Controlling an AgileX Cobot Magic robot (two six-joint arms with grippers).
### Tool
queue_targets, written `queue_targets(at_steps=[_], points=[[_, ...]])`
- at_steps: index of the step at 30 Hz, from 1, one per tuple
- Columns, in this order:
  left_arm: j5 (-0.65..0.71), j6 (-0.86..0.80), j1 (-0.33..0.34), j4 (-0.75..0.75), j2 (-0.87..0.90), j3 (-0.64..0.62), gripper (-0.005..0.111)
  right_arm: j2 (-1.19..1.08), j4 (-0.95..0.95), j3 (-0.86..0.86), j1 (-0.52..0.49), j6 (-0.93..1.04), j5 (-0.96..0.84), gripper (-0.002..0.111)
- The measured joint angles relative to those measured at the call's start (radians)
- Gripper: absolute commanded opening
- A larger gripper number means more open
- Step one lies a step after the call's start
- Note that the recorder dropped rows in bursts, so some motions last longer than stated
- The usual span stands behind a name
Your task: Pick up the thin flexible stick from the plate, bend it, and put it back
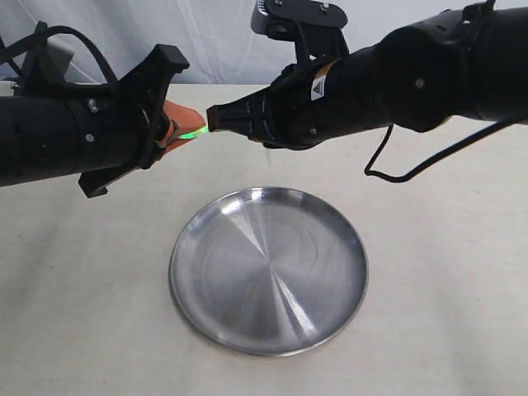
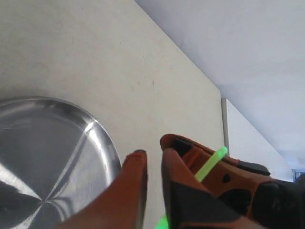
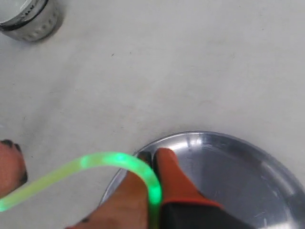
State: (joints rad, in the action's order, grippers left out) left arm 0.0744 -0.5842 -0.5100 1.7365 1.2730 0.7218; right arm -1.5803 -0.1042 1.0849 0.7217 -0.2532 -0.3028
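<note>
The stick (image 1: 191,132) glows green and hangs in the air behind the steel plate (image 1: 268,268), which holds nothing. My left gripper (image 1: 176,130) and right gripper (image 1: 211,120) meet tip to tip, the right one shut on it and the left one opening. In the right wrist view the stick (image 3: 109,160) curves in a tight arc from the right gripper (image 3: 151,155) toward the left gripper's fingertip (image 3: 10,164), above the plate's rim (image 3: 190,136). In the left wrist view the stick (image 2: 209,165) shows past the left gripper (image 2: 153,156), lying against the right gripper's orange fingers (image 2: 190,150), near the plate (image 2: 47,143).
A round pale container with a dark band (image 3: 28,19) stands on the beige table away from the plate. The table's far edge (image 2: 190,62) meets a white backdrop. Both black arms (image 1: 66,140) (image 1: 412,74) reach in above the table's back half.
</note>
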Motion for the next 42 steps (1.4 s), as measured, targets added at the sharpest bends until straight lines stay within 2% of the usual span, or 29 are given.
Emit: queue_targets(at_steps=[4, 7, 16, 28, 31, 42], points=[[0.022, -0.002, 0.000, -0.004, 0.002, 0.000, 0.053, 0.025, 0.041, 0.000, 0.000, 0.014, -0.024, 0.000], [0.033, -0.002, -0.001, -0.004, 0.002, 0.000, 0.059, 0.032, 0.051, 0.000, 0.000, 0.016, -0.047, 0.000], [0.036, -0.015, -0.001, -0.007, -0.009, 0.024, 0.059, 0.032, 0.068, 0.000, 0.000, 0.018, -0.101, 0.000], [-0.043, -0.020, 0.002, -0.156, -0.022, 0.023, 0.059, 0.032, 0.104, -0.034, 0.000, 0.015, -0.165, -0.001], [-0.068, -0.022, 0.026, -0.173, -0.022, 0.021, 0.059, 0.032, 0.112, -0.034, 0.000, 0.015, -0.200, -0.001], [-0.085, -0.022, 0.188, -0.178, -0.046, 0.021, 0.059, 0.004, 0.143, -0.034, 0.000, 0.043, -0.367, -0.001]])
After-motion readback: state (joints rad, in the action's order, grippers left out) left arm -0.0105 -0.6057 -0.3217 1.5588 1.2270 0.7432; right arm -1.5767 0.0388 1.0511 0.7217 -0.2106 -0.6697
